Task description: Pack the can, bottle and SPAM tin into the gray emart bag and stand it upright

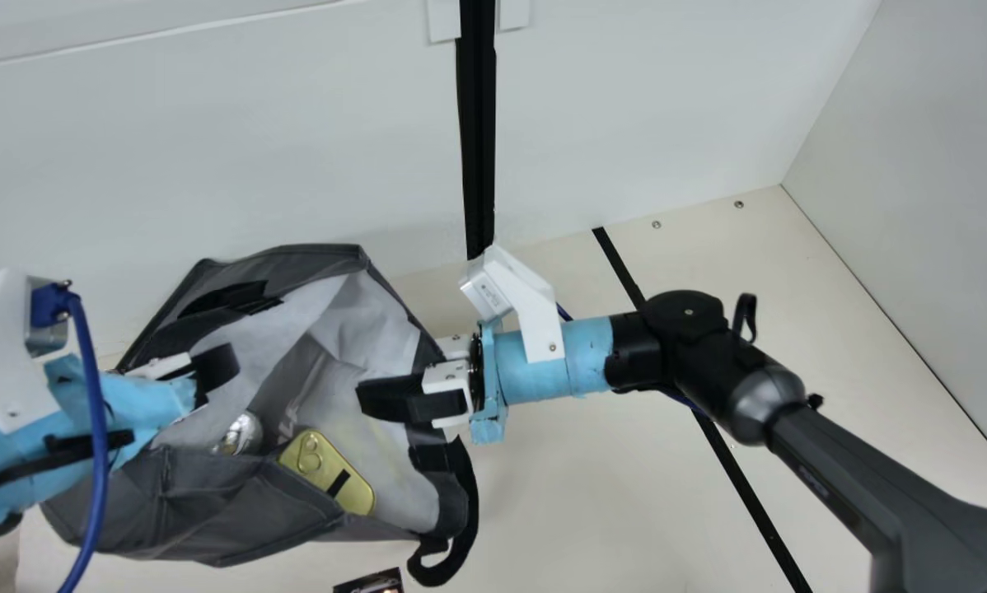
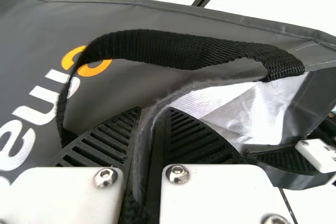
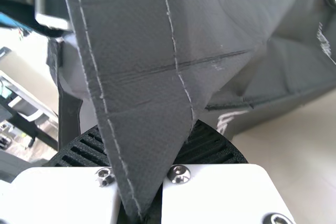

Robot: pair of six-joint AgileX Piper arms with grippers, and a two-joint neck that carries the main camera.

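The gray bag (image 1: 222, 502) lies tilted with its mouth toward the camera in the main view. Inside are the yellow SPAM tin (image 1: 329, 473) and, beside it, a silvery round can end (image 1: 242, 432). I cannot make out the bottle. My left gripper (image 1: 205, 371) is at the bag's left rim; in the left wrist view the left gripper (image 2: 152, 140) is shut on the bag's edge (image 2: 143, 156), near a black strap. My right gripper (image 1: 411, 395) is at the right rim; in the right wrist view the right gripper (image 3: 147, 156) is shut on a folded corner of the bag (image 3: 142, 108).
A small dark object (image 1: 370, 582) lies on the table (image 1: 592, 494) at the main view's bottom edge, near the bag's hanging black handle (image 1: 460, 535). The white back wall (image 1: 213, 148) rises right behind the bag. A black strip crosses the table under my right arm.
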